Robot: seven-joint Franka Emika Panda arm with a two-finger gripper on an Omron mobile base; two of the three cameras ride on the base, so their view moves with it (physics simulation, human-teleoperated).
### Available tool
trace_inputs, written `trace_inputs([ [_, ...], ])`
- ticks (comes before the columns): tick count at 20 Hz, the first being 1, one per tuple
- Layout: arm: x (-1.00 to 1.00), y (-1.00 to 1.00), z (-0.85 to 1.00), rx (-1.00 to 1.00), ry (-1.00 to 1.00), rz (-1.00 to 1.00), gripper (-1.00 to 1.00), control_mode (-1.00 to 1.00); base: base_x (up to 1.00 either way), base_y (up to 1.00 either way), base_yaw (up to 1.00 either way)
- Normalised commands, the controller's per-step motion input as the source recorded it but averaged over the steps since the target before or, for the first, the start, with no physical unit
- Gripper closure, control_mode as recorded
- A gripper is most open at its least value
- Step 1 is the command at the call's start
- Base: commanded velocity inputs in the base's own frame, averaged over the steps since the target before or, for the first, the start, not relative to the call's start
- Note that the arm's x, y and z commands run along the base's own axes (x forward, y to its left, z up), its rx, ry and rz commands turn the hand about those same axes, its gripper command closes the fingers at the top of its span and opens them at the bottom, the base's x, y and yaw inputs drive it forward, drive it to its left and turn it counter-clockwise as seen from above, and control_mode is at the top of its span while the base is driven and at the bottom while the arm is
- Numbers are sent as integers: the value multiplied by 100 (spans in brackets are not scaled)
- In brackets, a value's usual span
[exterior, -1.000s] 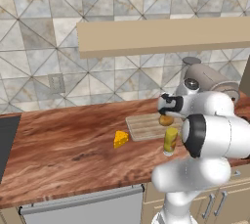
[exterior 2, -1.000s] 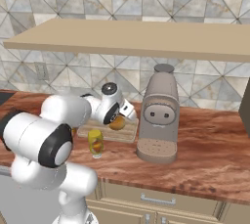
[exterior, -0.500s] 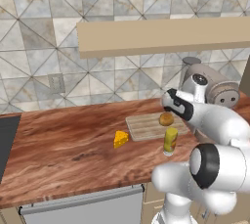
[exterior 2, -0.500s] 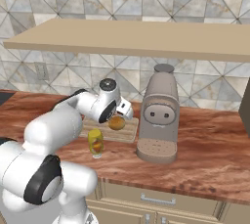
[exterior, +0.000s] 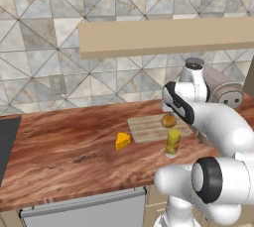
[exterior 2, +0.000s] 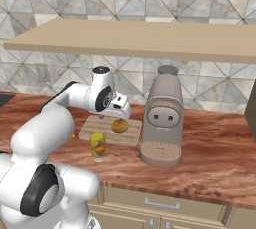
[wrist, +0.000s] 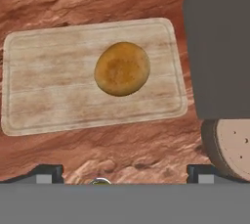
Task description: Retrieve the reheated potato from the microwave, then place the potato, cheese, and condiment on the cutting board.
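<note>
The golden-brown potato (wrist: 122,69) lies on the tan cutting board (wrist: 49,96), toward its right end. My gripper (wrist: 124,173) hangs a little above it, open, with nothing between the fingertips (wrist: 46,171). From the base cameras, the gripper (exterior 2: 119,116) hovers over the potato (exterior 2: 119,125) on the board (exterior 2: 102,132). The yellow condiment (exterior: 173,142) bottle stands upright on the counter just in front of the board (exterior: 149,129). The cheese (exterior: 122,141) wedge sits on the counter left of the board. The microwave is out of view.
A tall grey coffee machine (exterior 2: 162,123) stands right beside the board's right end, close to the hand. A wooden shelf (exterior: 163,37) hangs above the counter. A dark panel (exterior: 5,144) lies at the counter's left end.
The hand has risen slightly above the potato and the arm's elbow has swung round. The jaws stayed open. The potato, the cheese and the bottle have not moved.
</note>
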Motion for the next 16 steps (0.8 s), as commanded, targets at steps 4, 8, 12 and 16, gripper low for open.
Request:
trace_inputs([
  [4,-30,5,14,-7,31,-2,-100,-100,0,0,0],
  [8,-31,4,5,0,23,-5,-100,-100,0,0,0],
  [12,-32,7,0,1,6,-3,-100,-100,0,0,0],
  [16,-29,16,-1,0,0,-8,-100,-100,0,0,0],
])
